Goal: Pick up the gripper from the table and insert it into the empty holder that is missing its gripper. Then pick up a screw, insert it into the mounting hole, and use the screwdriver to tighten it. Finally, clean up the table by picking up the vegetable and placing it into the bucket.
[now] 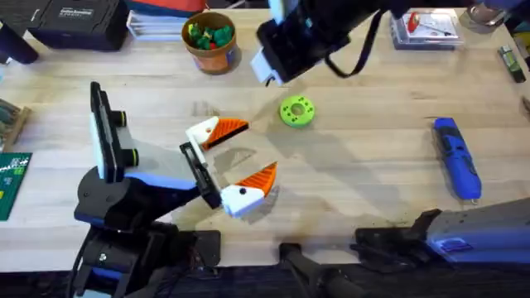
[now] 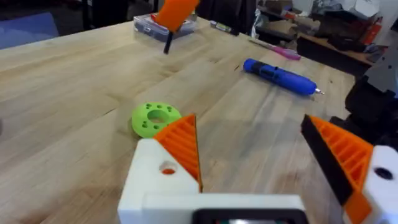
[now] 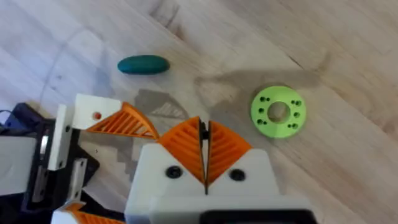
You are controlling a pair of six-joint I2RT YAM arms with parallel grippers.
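My left gripper (image 1: 259, 147) rests low over the table's middle, open and holding nothing. Both of its white blocks carry orange ribbed wedges. The far block, the holder (image 3: 93, 118), shows a small round mounting hole and has the orange gripper (image 3: 124, 121) seated in it. High above it, my right gripper (image 3: 205, 127) is shut on a thin black screw (image 2: 168, 42) that hangs below its wedges. The teal vegetable (image 3: 143, 64) lies on the wood beyond the left gripper. Over at the right lies the blue screwdriver (image 1: 458, 157). The orange bucket (image 1: 211, 40) stands at the back.
A lime-green disc with holes (image 1: 296, 111) lies just beyond the left gripper's opening. At the back right sits a clear plastic box (image 1: 426, 29). Dark cases and papers line the back left edge. A green board (image 1: 10, 182) lies at the left edge.
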